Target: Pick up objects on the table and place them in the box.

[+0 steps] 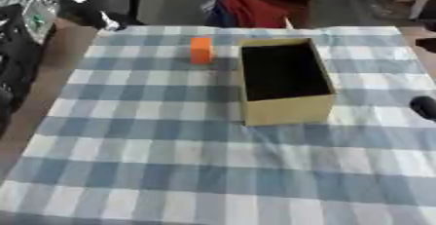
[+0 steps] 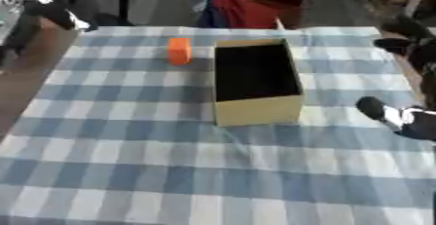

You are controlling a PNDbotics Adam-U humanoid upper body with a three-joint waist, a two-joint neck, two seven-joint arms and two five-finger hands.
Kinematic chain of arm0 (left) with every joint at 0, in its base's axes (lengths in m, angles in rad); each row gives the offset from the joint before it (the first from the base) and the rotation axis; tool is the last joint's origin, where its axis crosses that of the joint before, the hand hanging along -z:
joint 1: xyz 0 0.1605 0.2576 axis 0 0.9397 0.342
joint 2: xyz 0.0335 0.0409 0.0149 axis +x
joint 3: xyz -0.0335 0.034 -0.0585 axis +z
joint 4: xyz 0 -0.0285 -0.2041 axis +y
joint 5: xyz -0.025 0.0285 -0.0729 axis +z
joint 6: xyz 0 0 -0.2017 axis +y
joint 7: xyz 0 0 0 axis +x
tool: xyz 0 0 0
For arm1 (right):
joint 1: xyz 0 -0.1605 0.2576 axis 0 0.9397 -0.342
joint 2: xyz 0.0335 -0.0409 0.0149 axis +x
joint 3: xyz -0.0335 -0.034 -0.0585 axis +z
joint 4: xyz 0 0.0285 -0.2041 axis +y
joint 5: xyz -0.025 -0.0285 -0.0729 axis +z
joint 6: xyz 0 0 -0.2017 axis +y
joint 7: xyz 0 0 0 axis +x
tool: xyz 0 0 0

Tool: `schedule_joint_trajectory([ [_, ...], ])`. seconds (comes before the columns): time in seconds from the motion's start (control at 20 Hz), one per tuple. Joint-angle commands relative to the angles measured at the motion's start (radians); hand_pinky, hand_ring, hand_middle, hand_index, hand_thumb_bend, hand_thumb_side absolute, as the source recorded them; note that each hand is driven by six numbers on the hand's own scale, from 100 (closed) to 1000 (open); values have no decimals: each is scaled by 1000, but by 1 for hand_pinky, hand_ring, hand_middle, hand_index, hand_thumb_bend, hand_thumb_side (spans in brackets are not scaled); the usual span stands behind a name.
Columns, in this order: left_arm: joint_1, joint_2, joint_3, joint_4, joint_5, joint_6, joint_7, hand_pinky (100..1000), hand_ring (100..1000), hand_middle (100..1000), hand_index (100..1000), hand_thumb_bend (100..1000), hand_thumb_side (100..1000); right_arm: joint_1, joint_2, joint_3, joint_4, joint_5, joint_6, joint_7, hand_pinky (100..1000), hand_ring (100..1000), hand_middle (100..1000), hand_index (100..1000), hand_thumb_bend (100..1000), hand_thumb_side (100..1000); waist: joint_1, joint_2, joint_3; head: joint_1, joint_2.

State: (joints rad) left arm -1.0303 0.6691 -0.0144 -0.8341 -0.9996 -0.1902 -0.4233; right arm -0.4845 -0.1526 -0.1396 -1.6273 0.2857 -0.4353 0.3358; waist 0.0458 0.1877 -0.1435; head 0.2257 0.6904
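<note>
A blue-and-white checked cloth (image 1: 170, 170) covered the table, with dark clutter and a red shape beyond its far edge. One open, tan cardboard box (image 1: 285, 108) stood upright well to the left of the robot's right hand (image 2: 393, 116); its inside looked dark, and nothing could be made out in it. One small orange block (image 1: 201, 50) stood on the cloth just beyond the box's far left corner, apart from the box and farther still from the hand.

The right eye view showed the right hand as a black-and-white shape at the right edge, level with the box's near end; whether its fingers were straight or curled could not be told. The left eye view caught only a dark tip of it. The left hand showed in both views, by the cloth's far left corner.
</note>
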Motion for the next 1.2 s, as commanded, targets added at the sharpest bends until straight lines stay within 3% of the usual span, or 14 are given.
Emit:
schedule_joint_trajectory([
  [0.05, -22, 7, 1, -18, 10, 2, 19, 812, 804, 813, 890, 494, 425, -26, 0, 6, -29, -16, -2, 8, 867, 811, 870, 1000, 759, 609, 1, -6, -11, 15, -22],
  [0.55, -27, -23, -3, -12, 18, 11, 57, 817, 819, 826, 895, 503, 475, -55, 2, 3, -40, -43, 2, 18, 870, 811, 868, 1000, 755, 603, 12, 51, -82, 36, -46],
  [0.9, -25, -39, -21, -28, 23, 3, 34, 819, 823, 828, 896, 532, 510, -61, 1, 0, -40, -54, 3, 23, 871, 811, 867, 1000, 753, 601, 12, 69, -99, 43, -55],
  [1.2, -16, -52, -22, -23, 11, 20, 52, 810, 812, 815, 894, 487, 500, -70, 2, 3, -41, -59, 2, 29, 872, 811, 867, 1000, 753, 599, 18, 81, -112, 55, -70],
])
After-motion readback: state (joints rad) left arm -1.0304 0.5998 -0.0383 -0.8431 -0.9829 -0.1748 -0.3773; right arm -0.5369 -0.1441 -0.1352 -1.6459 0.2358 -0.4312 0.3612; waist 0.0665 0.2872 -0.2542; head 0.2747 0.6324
